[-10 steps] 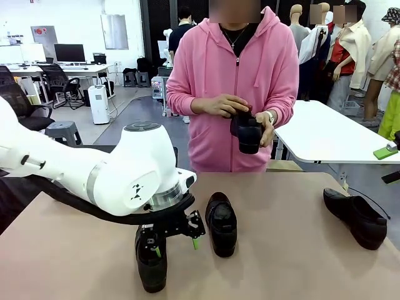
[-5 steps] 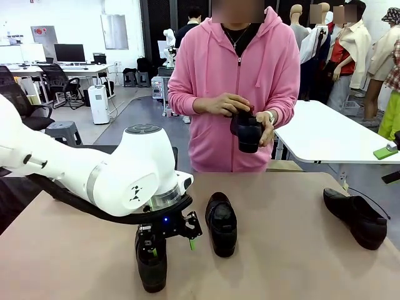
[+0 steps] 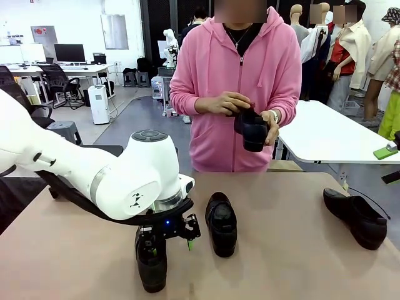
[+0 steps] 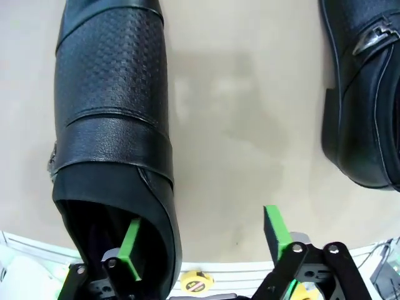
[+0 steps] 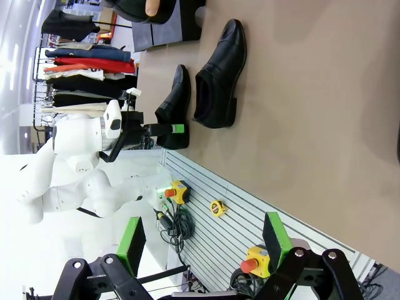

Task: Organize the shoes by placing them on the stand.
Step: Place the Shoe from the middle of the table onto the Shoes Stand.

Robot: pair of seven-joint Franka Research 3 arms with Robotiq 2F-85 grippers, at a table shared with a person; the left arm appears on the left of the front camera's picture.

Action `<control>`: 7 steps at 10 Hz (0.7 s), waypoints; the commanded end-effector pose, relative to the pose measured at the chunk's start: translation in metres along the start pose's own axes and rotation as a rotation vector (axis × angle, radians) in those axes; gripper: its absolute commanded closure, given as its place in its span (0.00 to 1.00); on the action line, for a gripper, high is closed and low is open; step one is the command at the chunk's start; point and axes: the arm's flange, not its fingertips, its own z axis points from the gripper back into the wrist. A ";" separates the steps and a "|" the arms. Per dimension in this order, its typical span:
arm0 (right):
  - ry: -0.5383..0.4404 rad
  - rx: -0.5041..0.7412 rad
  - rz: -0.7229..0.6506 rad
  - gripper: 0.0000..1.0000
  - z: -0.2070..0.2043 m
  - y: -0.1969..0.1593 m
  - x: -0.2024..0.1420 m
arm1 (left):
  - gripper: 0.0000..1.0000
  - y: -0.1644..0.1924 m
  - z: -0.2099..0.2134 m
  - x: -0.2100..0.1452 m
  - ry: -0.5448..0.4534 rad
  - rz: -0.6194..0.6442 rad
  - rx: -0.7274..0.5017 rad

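**Front view.** Tan tabletop (image 3: 294,262) across the lower frame. Behind it, an open workroom: desks with a monitor (image 3: 69,52) at upper left, a bare white table (image 3: 325,134) at right, a green finger pad of the right gripper in front of it. Person in pink hoodie (image 3: 234,81) at the far edge, top centre, both hands around the held shoe (image 3: 253,130) at chest height. Left arm (image 3: 94,175) in from the left, covering part of the lower-left tabletop. Left gripper (image 3: 172,247) at lower centre-left, pointed down at the near shoe (image 3: 151,269) by the bottom edge. Middle shoe (image 3: 221,223) just to its right, apart. Right-hand shoe (image 3: 356,217) well apart, near the right edge.

**Left wrist view.** Near shoe down the left side, toe up, opening at the bottom. Fingers released and wide: one green pad (image 4: 130,245) inside the opening, the other (image 4: 273,228) over bare tabletop, the shoe's side wall between, not clamped. Middle shoe at upper right, with metal buckle (image 4: 369,44). Yellow tape measure (image 4: 194,284) at the bottom edge.

**Right wrist view, rolled sideways.** Right gripper (image 5: 203,240) at bottom centre, fingers released, nothing between. Tabletop at upper right; near and middle shoes side by side at top centre. White slatted panel (image 5: 206,181) below, with a red push-button (image 5: 253,262) and cables. Clothes rack (image 5: 87,69) at upper left.
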 end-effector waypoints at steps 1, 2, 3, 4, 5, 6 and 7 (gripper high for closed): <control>0.003 0.002 -0.002 0.00 0.002 0.003 0.000 | 1.00 -0.009 -0.002 0.000 -0.042 0.028 0.026; 0.003 0.002 -0.002 0.00 0.002 0.003 0.000 | 1.00 -0.008 -0.002 0.001 -0.051 0.033 0.027; 0.003 0.002 -0.002 0.00 0.002 0.003 0.000 | 1.00 -0.007 -0.002 0.001 -0.063 0.037 0.035; 0.003 0.002 -0.002 0.00 0.002 0.003 0.000 | 1.00 -0.005 0.000 0.002 -0.069 0.042 0.034; 0.003 0.002 -0.002 0.00 0.002 0.003 0.000 | 1.00 -0.004 0.002 0.002 -0.073 0.042 0.040; 0.003 0.002 -0.002 0.00 0.002 0.003 0.000 | 1.00 -0.004 0.001 0.002 -0.069 0.038 0.041; 0.003 0.002 -0.002 0.00 0.002 0.003 0.000 | 1.00 -0.004 0.000 0.002 -0.062 0.031 0.044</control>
